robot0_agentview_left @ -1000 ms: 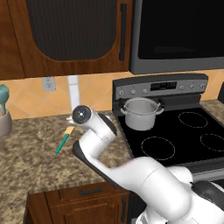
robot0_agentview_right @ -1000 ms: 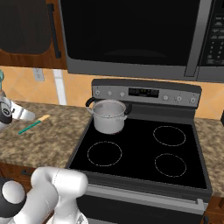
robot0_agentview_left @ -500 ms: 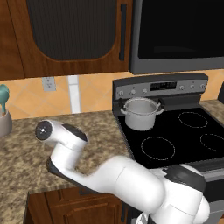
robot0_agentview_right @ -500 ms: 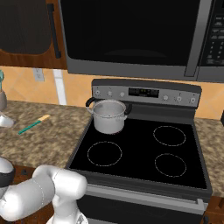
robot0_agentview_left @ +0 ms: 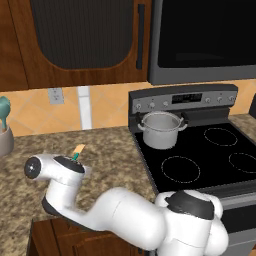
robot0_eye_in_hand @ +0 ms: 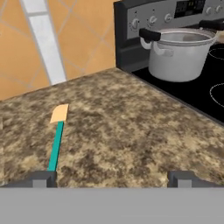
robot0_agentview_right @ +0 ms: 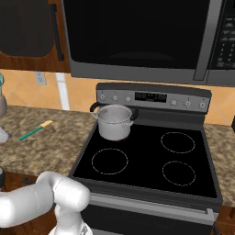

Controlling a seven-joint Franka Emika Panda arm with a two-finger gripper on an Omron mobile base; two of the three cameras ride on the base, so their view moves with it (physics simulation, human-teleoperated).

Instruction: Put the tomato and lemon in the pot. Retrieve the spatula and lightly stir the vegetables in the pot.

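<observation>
**Spatula lined up off-centre: watch the grasp**

Your pincer [robot0_eye_in_hand: 112, 178] is released, jaws spread wide and grasping nothing, its two dark tips standing low over the granite counter [robot0_eye_in_hand: 131, 127]. Nearest to it lies the spatula [robot0_eye_in_hand: 56, 139]: the teal handle runs up to the pincer's left fingertip [robot0_eye_in_hand: 41, 178] rather than between the jaws, with the tan blade pointing away toward the backsplash. If you descend and close from here, I judge the left tip is likely to land on or beside the handle and push it aside, or pinch only its very end so the tool swings when lifted. The handle is thin and lies flat, so a shallow close may slip over it.

Farther off, ahead and to the pincer's right, the pot [robot0_eye_in_hand: 180, 51] sits on the stove's rear left burner. Carrying a loosely held spatula that far risks dropping it on the cooktop.

The hand view gives you the handle's alignment with the tips. The left base view hides most of the spatula behind the arm, leaving the blade [robot0_agentview_left: 78, 149] visible, while the right base view shows the whole spatula [robot0_agentview_right: 36, 130] lying apart from the pot [robot0_agentview_right: 114, 121]. I cannot see the tomato or lemon; the pot's inside is not clear enough to tell.
</observation>
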